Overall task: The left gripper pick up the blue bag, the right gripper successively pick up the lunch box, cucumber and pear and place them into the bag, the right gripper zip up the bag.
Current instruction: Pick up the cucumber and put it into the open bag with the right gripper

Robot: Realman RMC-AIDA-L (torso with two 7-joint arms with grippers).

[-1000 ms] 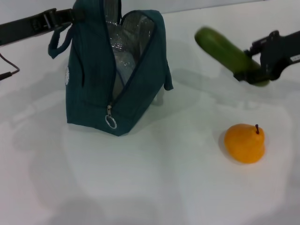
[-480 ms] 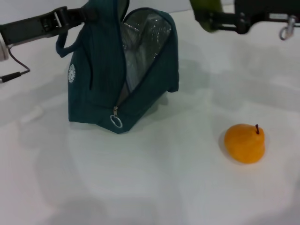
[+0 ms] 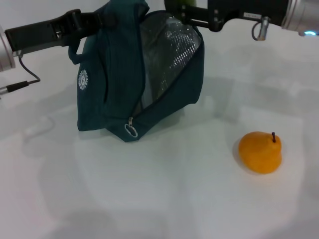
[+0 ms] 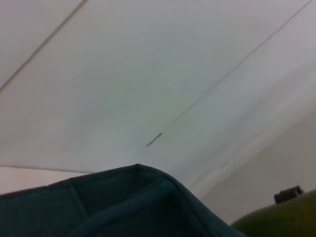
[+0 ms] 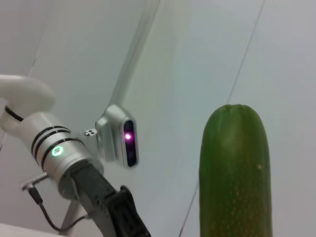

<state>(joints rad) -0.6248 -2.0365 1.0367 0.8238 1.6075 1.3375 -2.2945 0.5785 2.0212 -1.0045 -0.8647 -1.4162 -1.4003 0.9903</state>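
With the left hand point(image 3: 102, 17) clamped on the top of the dark teal-blue fabric lunch bag point(image 3: 142, 74), the right hand point(image 3: 187, 12) grips the smooth dark green cucumber point(image 5: 236, 173) directly above the bag's open foil-lined mouth; next move: lower and release.

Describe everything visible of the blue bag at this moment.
The blue bag is dark teal fabric with silver foil lining, unzipped, its opening gaping toward the right. A metal ring zipper pull hangs at the lower front corner and a white round logo sits on its side. It rests tilted on the table, the left gripper at its top; the right gripper is above the opening.
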